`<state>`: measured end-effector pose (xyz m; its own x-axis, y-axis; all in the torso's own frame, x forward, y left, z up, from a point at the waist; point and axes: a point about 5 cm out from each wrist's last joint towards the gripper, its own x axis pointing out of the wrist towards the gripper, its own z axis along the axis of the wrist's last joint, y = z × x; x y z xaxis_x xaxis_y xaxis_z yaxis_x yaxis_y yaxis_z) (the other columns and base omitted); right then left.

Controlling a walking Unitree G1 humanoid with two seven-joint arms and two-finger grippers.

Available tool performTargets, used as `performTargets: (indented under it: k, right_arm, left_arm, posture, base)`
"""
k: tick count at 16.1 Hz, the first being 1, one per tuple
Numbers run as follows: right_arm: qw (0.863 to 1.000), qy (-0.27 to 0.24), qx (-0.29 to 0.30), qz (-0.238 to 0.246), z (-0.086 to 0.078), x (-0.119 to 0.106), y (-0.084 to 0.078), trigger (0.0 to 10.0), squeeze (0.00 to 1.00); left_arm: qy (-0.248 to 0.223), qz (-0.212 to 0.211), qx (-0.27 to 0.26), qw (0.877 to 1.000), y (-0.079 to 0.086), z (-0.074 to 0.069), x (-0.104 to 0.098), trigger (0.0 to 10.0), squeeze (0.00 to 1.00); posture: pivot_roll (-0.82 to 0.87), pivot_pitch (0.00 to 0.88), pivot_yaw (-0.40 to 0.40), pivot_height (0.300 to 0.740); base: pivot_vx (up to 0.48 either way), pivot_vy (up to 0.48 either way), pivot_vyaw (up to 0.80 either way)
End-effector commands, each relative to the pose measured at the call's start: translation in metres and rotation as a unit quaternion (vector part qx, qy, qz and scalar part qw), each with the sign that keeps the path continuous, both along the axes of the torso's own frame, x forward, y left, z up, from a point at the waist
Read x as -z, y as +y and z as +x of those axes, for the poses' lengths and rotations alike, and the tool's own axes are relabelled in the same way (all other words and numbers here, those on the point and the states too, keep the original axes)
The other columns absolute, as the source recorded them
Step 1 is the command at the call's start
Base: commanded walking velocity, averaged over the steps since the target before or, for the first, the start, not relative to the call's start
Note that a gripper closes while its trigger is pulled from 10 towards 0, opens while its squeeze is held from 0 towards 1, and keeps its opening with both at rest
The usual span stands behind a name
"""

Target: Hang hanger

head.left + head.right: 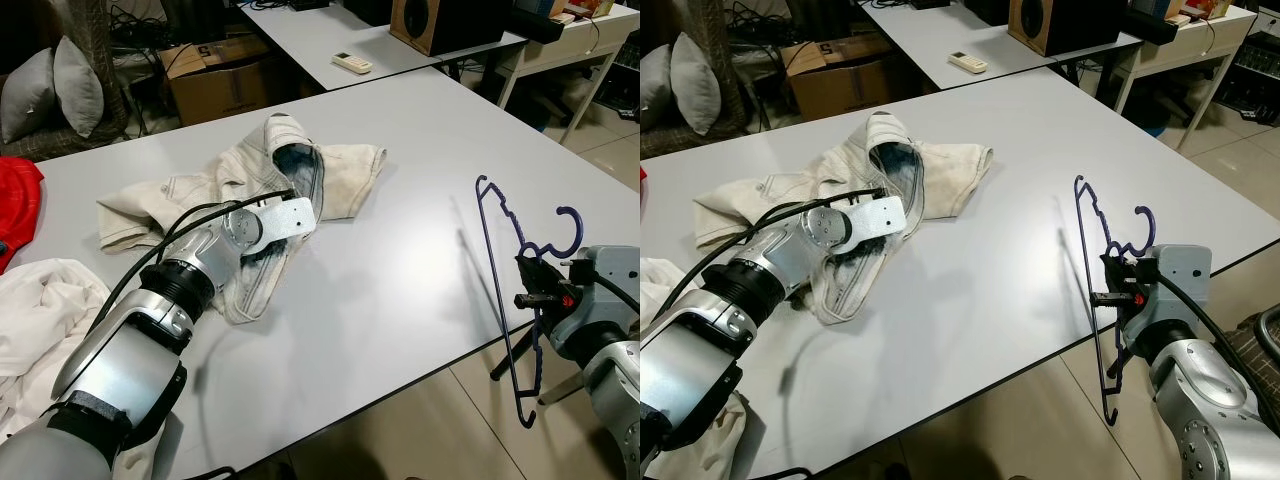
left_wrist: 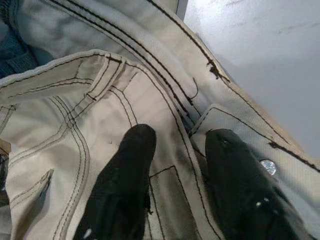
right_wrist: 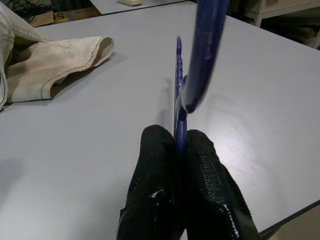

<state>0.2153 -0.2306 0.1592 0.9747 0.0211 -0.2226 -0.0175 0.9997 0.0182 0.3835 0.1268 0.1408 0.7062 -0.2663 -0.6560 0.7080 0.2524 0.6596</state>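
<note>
Hanger (image 1: 505, 262): purple plastic, held upright at the right edge of the table, hook uppermost, its lower part hanging below the table edge.
Right end effector (image 3: 181, 145): black fingers (image 3: 156, 175) pinched together on the hanger just below the hook, off the table's right edge.
Left end effector (image 2: 175, 165): fingers apart in a narrow gap, tips resting on the jacket's seamed cloth beside a metal stud (image 2: 268, 166).
Jacket (image 1: 250, 200): cream denim, crumpled on the middle of the table, dark lining showing at the collar.
Table (image 1: 400, 180): pale grey; hanger and jacket well apart.
White cloth (image 1: 40, 310): bunched at the table's near left corner.
Red cloth (image 1: 15, 200): at the left edge.
Remote (image 1: 351, 63): on the far table.
</note>
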Motion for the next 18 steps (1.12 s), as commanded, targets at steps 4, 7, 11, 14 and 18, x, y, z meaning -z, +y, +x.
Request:
performTargets:
  k: [4, 7, 11, 14, 18]
  right_arm:
    - [1.000, 0.000, -0.001, -0.007, 0.000, -0.001, 0.000, 10.0, 0.00]
    - [1.000, 0.000, -0.007, -0.006, 0.002, 0.000, 0.001, 10.0, 0.00]
    - [1.000, 0.000, -0.010, -0.005, 0.003, 0.000, 0.001, 10.0, 0.00]
    - [1.000, -0.001, -0.012, -0.006, 0.005, 0.000, 0.000, 10.0, 0.00]
    - [1.000, -0.002, -0.016, -0.007, 0.008, -0.001, 0.000, 10.0, 0.00]
  left_arm:
    - [0.005, 0.013, -0.026, 1.000, 0.011, 0.003, -0.005, 0.0, 0.00]
    - [0.010, -0.008, -0.043, 0.999, 0.015, 0.004, -0.006, 0.0, 0.00]
    - [0.008, -0.036, -0.065, 0.997, 0.020, 0.004, -0.005, 0.0, 0.00]
    - [0.003, -0.118, -0.090, 0.989, 0.022, 0.003, -0.006, 0.0, 0.00]
    - [-0.009, -0.201, -0.100, 0.974, 0.022, 0.004, -0.014, 0.0, 0.00]
  posture:
    - [-0.14, 0.021, 0.082, 0.740]
    - [-0.14, 0.017, 0.078, 0.740]
    - [-0.14, 0.012, 0.074, 0.740]
    - [-0.13, 0.000, 0.065, 0.740]
    - [-0.13, 0.000, 0.052, 0.740]
  base:
    - [0.000, 0.000, 0.00]
    - [0.000, 0.000, 0.00]
    - [0.000, 0.000, 0.00]
    - [0.000, 0.000, 0.00]
    - [0.000, 0.000, 0.00]
